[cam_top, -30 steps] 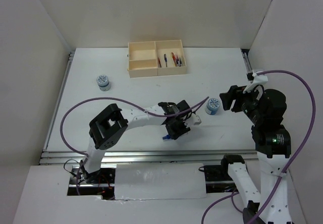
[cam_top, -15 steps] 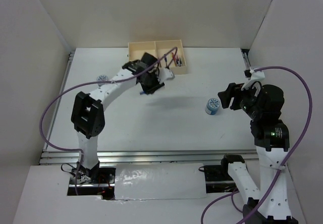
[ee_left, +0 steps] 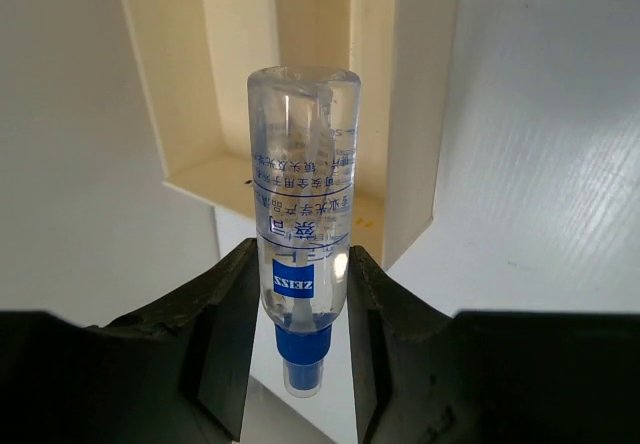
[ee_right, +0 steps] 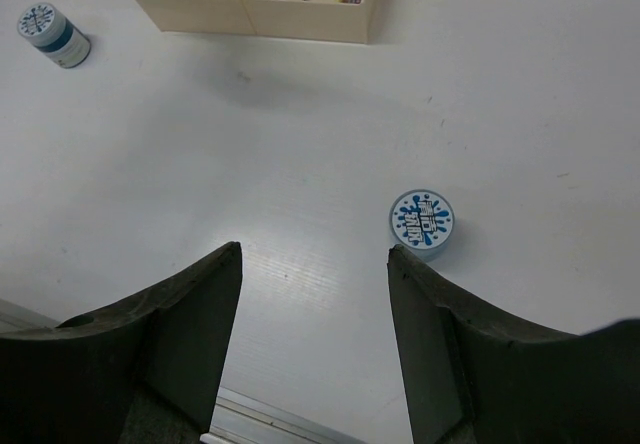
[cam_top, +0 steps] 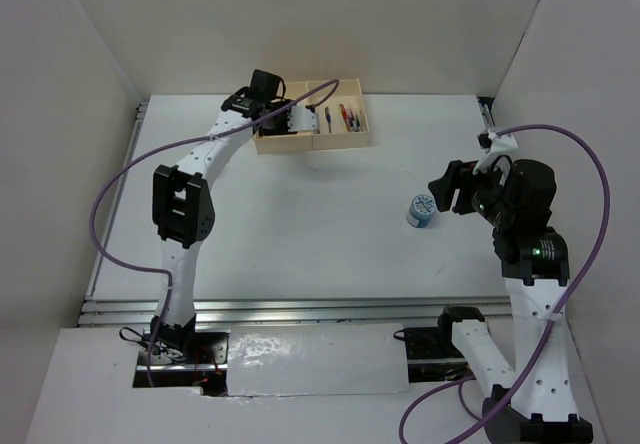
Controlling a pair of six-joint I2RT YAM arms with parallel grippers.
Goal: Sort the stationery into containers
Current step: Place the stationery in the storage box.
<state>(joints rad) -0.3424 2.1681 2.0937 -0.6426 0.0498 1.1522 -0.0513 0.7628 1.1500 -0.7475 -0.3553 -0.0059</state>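
Top: left pincer (cam_top: 283, 119) sits over the shallow cream-yellow partitioned box (cam_top: 335, 143), at 12 o'clock on the white desk (cam_top: 300, 234). Thin red and blue pens (cam_top: 345, 116) lie in its right section.

Left wrist: it's pinching the short clear plastic tube with blue cap (ee_left: 300, 194) low down, just above the cap, over a left compartment (light, rigid, probably slick, so grip mid-body).

Right wrist: right pincer (ee_right: 315, 254) is spread and empty. A small round blue-and-white cylinder (ee_right: 421, 222) stands on the desk at its 1 o'clock.

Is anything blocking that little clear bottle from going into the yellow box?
Nothing visible does. The clear tube hangs right at the cream box, and the small compartments facing it look bare.
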